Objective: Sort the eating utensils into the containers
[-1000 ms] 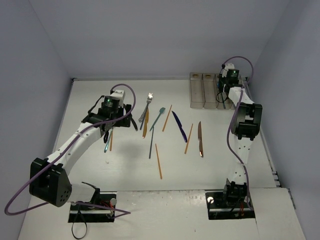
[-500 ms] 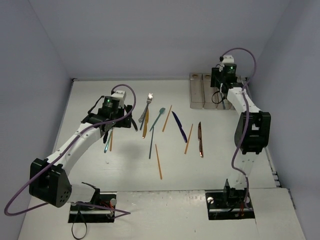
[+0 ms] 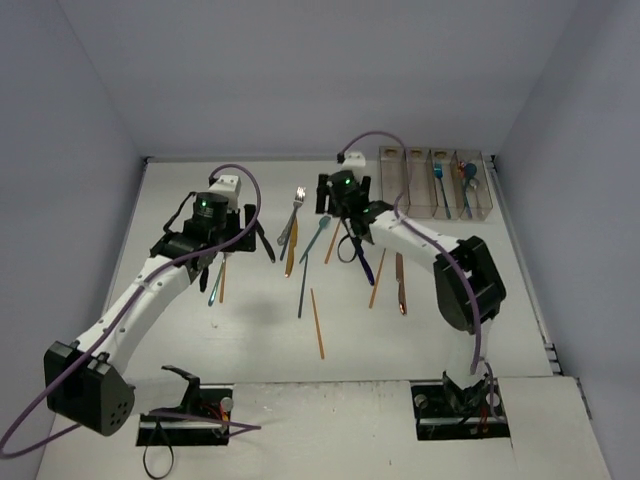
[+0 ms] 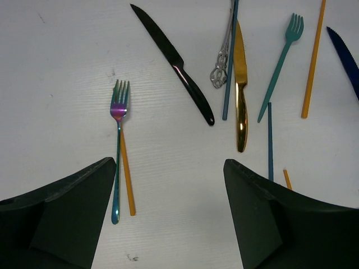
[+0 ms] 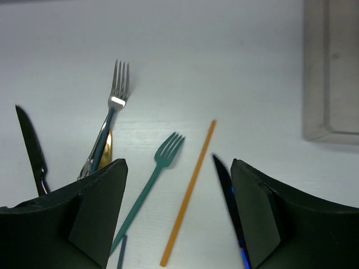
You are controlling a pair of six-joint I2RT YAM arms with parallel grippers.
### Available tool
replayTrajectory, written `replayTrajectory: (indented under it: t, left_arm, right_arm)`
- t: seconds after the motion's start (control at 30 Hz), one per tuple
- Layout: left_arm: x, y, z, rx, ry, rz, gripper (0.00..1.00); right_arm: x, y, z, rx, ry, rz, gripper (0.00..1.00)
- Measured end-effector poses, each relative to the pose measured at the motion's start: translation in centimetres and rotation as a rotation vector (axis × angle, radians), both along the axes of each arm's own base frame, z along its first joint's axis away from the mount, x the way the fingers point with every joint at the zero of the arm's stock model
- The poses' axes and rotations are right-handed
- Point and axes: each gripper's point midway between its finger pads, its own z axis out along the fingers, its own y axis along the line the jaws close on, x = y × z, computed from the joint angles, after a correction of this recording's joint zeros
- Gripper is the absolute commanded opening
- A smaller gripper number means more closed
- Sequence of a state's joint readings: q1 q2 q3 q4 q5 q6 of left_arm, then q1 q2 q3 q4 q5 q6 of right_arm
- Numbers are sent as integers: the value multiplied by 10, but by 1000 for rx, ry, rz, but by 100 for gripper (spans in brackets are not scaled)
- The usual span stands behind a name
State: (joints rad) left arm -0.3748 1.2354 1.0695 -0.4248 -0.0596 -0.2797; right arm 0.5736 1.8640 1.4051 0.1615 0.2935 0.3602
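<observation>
Right gripper (image 5: pixel 178 216) hangs with jaws spread and empty over a teal fork (image 5: pixel 151 179) and an orange chopstick (image 5: pixel 188 207). Left gripper (image 4: pixel 168 218), also spread and empty, hangs above an iridescent fork (image 4: pixel 118 145). Most utensils lie loose mid-tabletop (image 3: pixel 250 330). The containers (image 3: pixel 435 185) sit at the far right, with a few pieces in the two right-hand bins.

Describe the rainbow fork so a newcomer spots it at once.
On the white table, look just ahead of the left claw, left of the black metal knife. The slim iridescent metal fork lies alongside a thin orange chopstick; only it has purple-pink tines and a blue-green handle.
</observation>
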Motion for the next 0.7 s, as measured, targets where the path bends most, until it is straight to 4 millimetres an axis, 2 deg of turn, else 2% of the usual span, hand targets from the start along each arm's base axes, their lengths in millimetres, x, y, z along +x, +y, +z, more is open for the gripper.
replayTrajectory:
  t: [0.13, 0.3, 0.37, 0.5, 0.7]
  left_arm:
    - [-1, 8, 15, 0, -49, 33, 75]
    - [-3, 13, 25, -2, -82, 56, 75]
    - [-3, 14, 25, 0, -83, 59, 75]
    - [-3, 14, 24, 1, -81, 61, 75]
    - [-3, 14, 24, 1, -80, 61, 75]
  right_arm:
    - [-16, 31, -53, -22, 82, -5, 70]
    - [-23, 39, -101, -56, 149, -45, 66]
    - [-21, 39, -110, -63, 157, -63, 66]
    - [-14, 45, -114, -55, 148, -83, 65]
    - [-5, 51, -125, -56, 145, -94, 57]
